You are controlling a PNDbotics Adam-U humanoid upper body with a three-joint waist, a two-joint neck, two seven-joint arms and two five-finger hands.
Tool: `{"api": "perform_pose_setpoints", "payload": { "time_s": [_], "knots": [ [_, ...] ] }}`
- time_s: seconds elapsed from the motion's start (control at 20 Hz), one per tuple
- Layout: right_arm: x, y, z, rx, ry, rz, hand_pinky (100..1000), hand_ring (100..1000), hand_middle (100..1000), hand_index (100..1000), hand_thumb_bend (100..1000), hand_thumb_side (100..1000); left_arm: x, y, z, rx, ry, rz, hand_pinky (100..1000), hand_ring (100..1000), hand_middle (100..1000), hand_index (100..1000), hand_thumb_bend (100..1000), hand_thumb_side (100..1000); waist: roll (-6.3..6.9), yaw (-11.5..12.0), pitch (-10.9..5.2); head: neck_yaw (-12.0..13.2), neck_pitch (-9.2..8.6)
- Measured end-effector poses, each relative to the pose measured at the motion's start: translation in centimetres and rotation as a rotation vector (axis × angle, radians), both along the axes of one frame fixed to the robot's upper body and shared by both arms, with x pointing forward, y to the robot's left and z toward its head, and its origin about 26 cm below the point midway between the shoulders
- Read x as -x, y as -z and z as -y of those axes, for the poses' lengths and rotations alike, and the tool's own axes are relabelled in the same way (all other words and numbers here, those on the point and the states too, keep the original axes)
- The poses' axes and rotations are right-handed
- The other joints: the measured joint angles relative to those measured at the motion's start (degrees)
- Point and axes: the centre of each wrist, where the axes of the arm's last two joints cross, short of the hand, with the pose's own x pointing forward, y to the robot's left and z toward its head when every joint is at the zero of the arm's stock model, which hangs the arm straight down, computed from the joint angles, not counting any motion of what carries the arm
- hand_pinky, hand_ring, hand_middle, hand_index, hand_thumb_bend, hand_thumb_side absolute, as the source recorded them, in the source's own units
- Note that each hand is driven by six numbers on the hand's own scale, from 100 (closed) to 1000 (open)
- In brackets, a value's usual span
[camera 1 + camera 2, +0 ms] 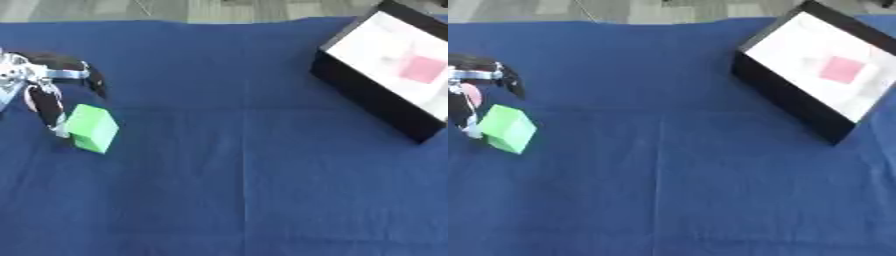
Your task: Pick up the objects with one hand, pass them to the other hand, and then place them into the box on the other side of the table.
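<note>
The black-walled box stands at the far right of the blue-covered surface, its pale interior holding one pink square item and nothing else discernible. The green block lies well apart from it at the left edge, tilted. The left hand arches over the block, one finger touching its left face; its fingers are curled, but whether they clamp the block cannot be told.

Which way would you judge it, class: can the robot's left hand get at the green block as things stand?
Probably yes: the left hand is right beside the green block, a finger seemingly against its side, with only blue cloth around it.
</note>
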Motion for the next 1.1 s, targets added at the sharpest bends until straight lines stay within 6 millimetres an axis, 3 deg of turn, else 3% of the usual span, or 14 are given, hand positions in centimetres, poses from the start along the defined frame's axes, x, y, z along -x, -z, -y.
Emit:
{"api": "perform_pose_setpoints", "payload": {
  "time_s": [0.55,1.1],
  "knots": [
    [-0.03,0.30,0.08,-0.003,0.006,-0.006,905,1000,813,851,100,390,-0.21,0.54,-0.11,-0.020,-0.011,-0.005,778,768,666,689,816,100,0.00,0.0,0.01,0.3,0.00],
    [0.07,0.62,0.26,-0.004,0.015,-0.013,906,1000,813,851,100,386,-0.10,0.01,-0.11,0.009,-0.015,-0.005,651,662,542,530,520,100,0.00,0.1,0.01,0.5,0.05]
  ]
}}
